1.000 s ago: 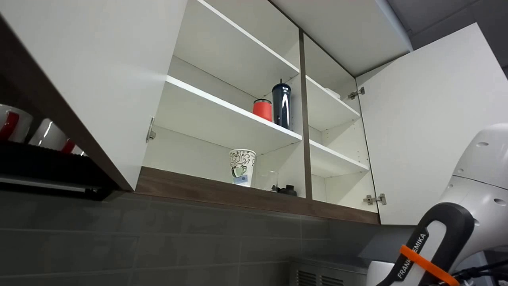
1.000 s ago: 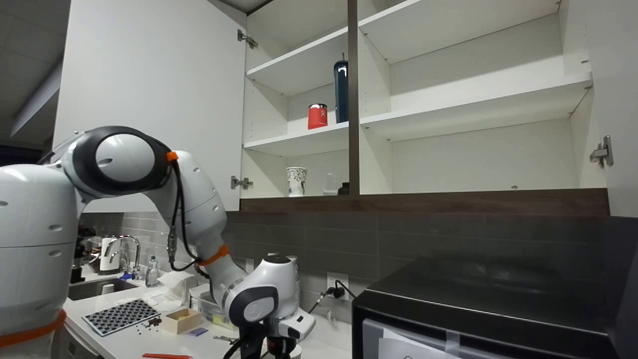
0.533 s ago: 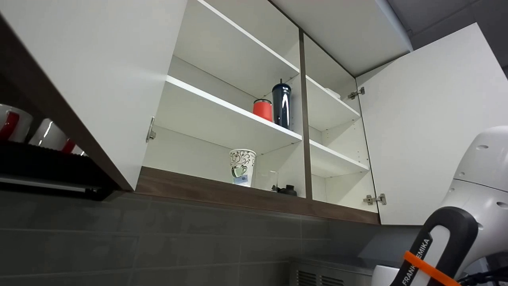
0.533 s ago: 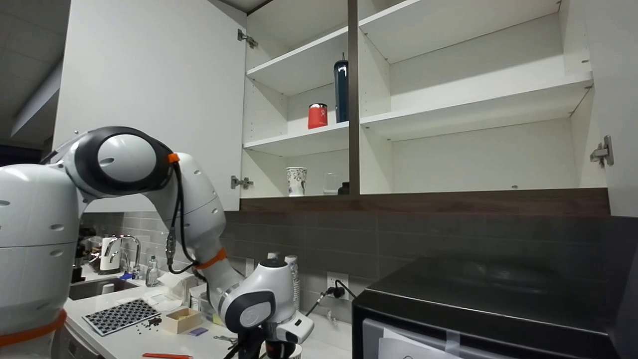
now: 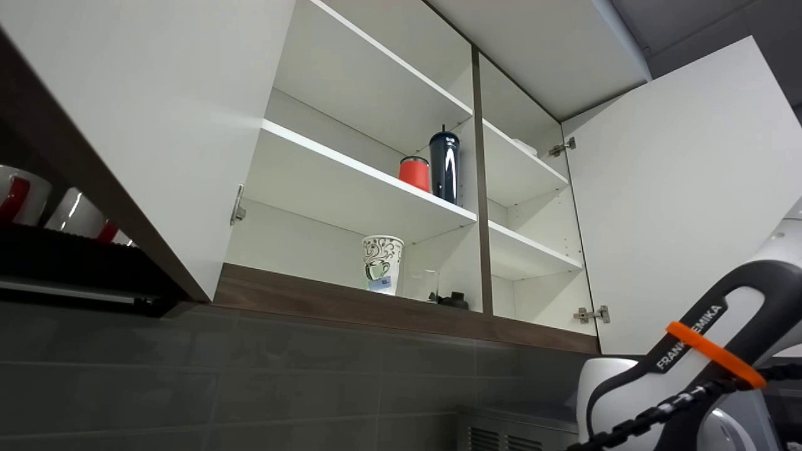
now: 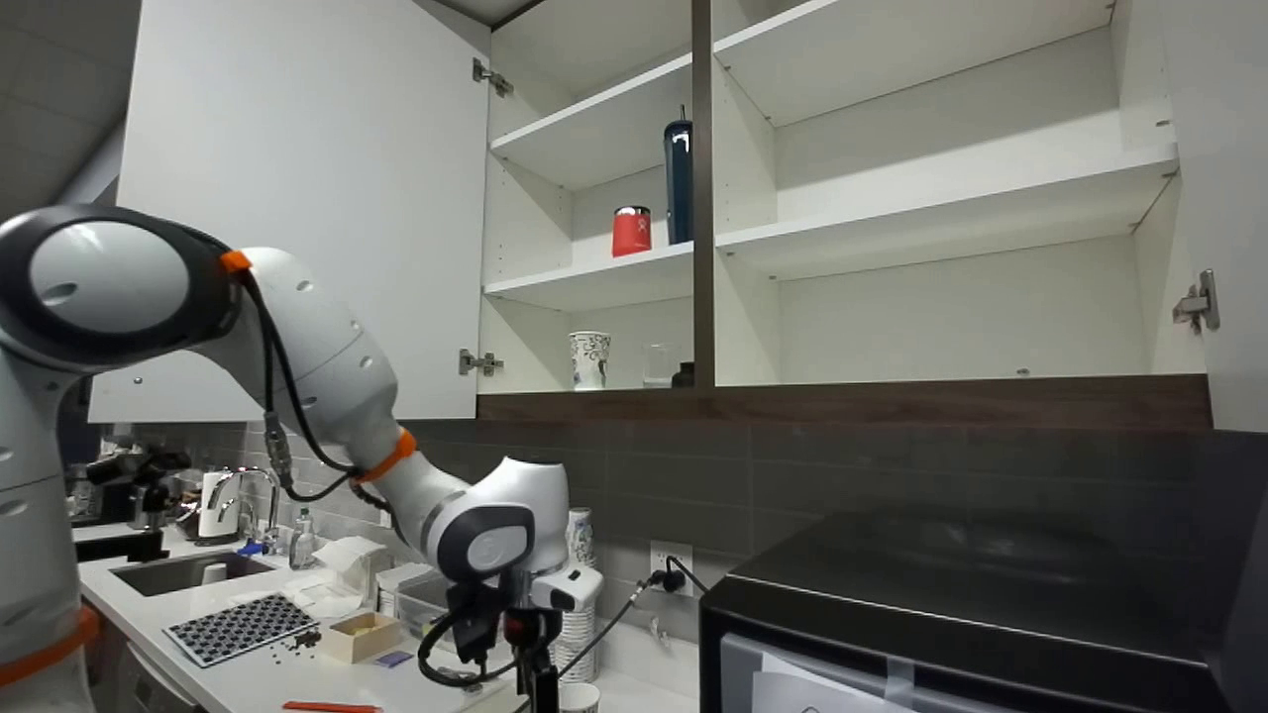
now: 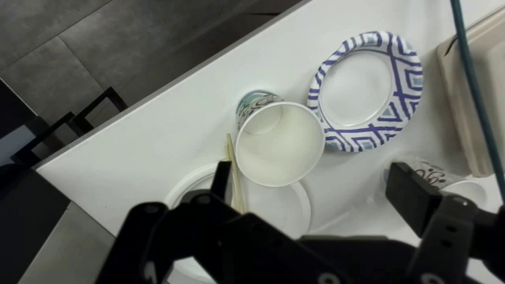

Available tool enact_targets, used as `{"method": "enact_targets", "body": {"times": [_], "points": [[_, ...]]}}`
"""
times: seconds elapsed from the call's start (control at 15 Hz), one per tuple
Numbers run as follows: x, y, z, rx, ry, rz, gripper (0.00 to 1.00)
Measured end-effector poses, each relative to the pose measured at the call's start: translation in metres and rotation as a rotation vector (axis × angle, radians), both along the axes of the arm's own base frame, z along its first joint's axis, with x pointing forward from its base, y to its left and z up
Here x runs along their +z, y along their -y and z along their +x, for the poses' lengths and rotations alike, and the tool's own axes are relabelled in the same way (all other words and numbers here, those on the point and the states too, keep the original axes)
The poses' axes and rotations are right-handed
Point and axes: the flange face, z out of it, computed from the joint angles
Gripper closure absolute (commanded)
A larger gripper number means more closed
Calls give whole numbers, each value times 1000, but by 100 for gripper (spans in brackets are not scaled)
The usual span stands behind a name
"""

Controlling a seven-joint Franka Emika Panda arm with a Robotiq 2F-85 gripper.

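Note:
My gripper stands open in the wrist view, its black fingers wide apart with nothing held. Just beyond the gap is a paper cup, seen into its mouth and overlapping a white plate. Wooden chopsticks lie across that plate, close by the left finger. A plate with a purple pattern is past the cup. Behind the right finger a second patterned cup is partly hidden. In an exterior view the gripper's black lower end hangs over the counter, beside a cup.
The counter's edge and a beige bin flank the plates. A cup stack and black microwave stand nearby. Above, an open cabinet holds a red tumbler, a dark blue tumbler and a paper cup.
In an exterior view the arm has swung left and the hand has risen slightly, showing more of the gripper and the cup stack. The cabinet's contents have not moved.

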Motion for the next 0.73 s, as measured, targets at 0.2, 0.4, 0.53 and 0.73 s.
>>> {"method": "enact_targets", "body": {"times": [0.2,0.4,0.53,0.73], "points": [[45,-19,-15,89,10,-43,0],[70,-30,-24,121,40,-60,0],[65,-28,-23,116,30,-58,0],[60,-27,-22,115,17,-56,0]]}}
